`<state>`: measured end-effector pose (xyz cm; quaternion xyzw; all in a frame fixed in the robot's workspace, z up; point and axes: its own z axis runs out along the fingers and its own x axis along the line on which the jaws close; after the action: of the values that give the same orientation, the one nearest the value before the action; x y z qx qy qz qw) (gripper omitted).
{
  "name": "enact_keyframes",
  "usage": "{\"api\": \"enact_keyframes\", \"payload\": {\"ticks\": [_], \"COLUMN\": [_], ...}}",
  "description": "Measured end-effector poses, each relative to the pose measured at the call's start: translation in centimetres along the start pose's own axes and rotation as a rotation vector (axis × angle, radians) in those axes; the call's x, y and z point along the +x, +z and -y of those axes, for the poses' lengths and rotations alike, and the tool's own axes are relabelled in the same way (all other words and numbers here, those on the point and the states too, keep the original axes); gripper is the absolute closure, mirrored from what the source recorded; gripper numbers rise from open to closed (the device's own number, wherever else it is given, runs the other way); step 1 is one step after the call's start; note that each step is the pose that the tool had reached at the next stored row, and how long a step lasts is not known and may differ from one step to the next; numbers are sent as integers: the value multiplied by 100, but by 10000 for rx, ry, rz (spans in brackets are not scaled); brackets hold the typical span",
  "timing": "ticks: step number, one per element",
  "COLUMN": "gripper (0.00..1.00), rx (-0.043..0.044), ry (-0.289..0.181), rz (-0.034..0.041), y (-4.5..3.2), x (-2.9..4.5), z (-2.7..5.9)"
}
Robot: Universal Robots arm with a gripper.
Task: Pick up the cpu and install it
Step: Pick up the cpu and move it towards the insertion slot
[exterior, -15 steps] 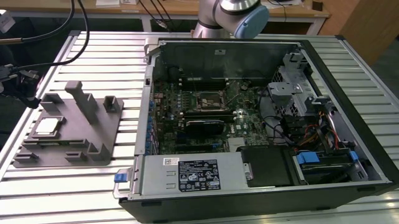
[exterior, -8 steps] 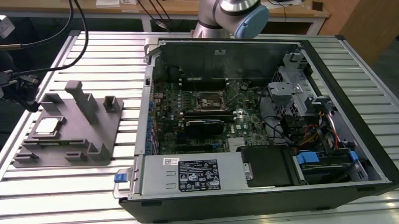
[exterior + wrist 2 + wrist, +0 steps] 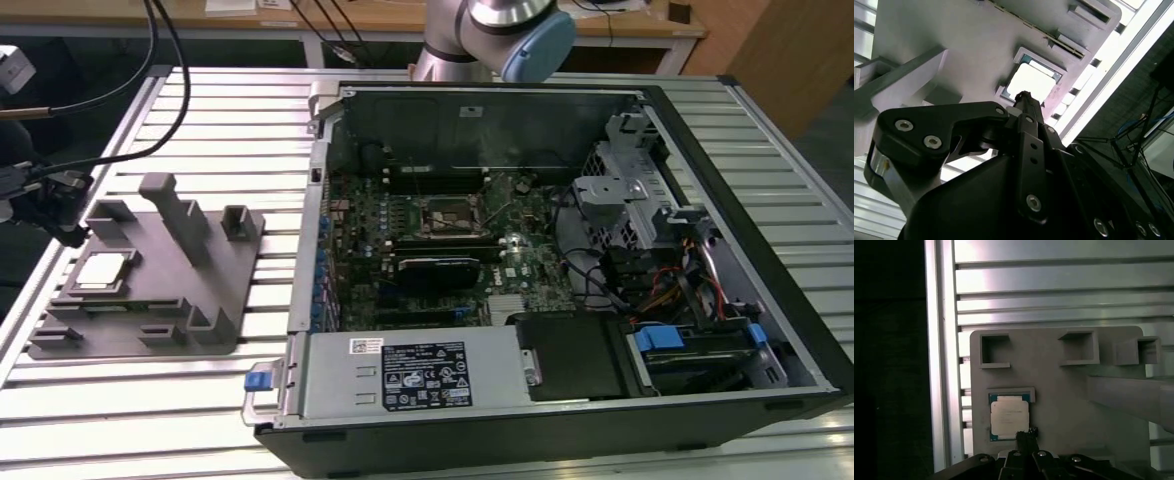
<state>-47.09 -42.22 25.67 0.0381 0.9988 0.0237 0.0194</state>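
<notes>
The cpu [image 3: 104, 270] is a small silvery-white square chip lying flat in a recess of the grey tray [image 3: 154, 295] on the exterior view's left. My gripper [image 3: 70, 232] hangs over the tray's outer edge, close to the chip. In the first wrist view the fingertips [image 3: 1026, 436] are pressed together just at the edge of the cpu [image 3: 1009, 418], with nothing between them. The second wrist view shows the same narrow tip [image 3: 1024, 97] beside the cpu [image 3: 1036, 82] in the tray [image 3: 954, 30].
An open computer case [image 3: 747, 250] lies on the slatted metal table [image 3: 174, 400], with the motherboard socket [image 3: 445, 212] near its middle and a black heatsink block [image 3: 434, 268] below it. Upright posts [image 3: 174, 215] rise from the tray. Cables [image 3: 147, 90] hang at the left.
</notes>
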Motion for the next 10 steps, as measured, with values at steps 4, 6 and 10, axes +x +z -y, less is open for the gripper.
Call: {"api": "enact_keyframes", "payload": {"ticks": [4,6,10], "gripper": [89,89,89], "rx": [0,0,0], "ry": [0,0,1], "rz": [-1,-1,0], "y": [35,52,100], "x": [6,8,14], "z": [2,3,7]}}
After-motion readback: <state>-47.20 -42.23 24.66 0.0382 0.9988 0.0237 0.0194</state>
